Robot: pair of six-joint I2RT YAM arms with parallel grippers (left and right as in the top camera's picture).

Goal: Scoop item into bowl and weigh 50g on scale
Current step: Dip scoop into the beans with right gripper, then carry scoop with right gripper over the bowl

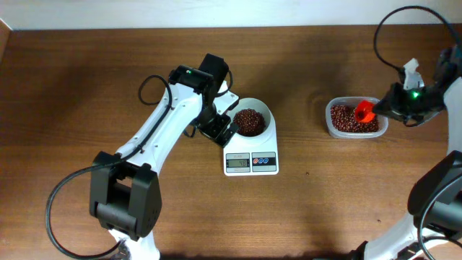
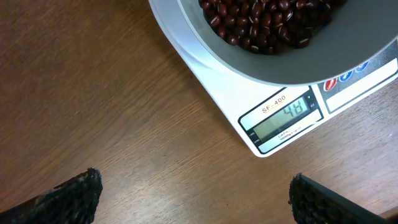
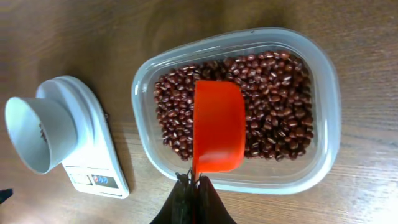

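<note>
The white bowl (image 1: 261, 112) holds a heap of reddish-brown beans (image 1: 249, 120) and sits on the white scale (image 1: 251, 162). In the left wrist view the bowl (image 2: 348, 59) with beans (image 2: 267, 22) rests on the scale (image 2: 217, 93), whose display reads 48. My left gripper (image 1: 216, 128) is open and empty, beside the bowl's left side; its fingertips (image 2: 193, 199) are over bare wood. My right gripper (image 3: 194, 186) is shut on the handle of an orange scoop (image 3: 217, 127), held over the beans (image 3: 273, 93) in the clear tub (image 3: 326, 93). The scoop (image 1: 364, 111) also shows overhead.
The clear tub (image 1: 333, 128) stands on the brown wooden table to the right of the scale. The scale and bowl (image 3: 37, 134) show at the left of the right wrist view. Arm cables lie at the table's left and right sides.
</note>
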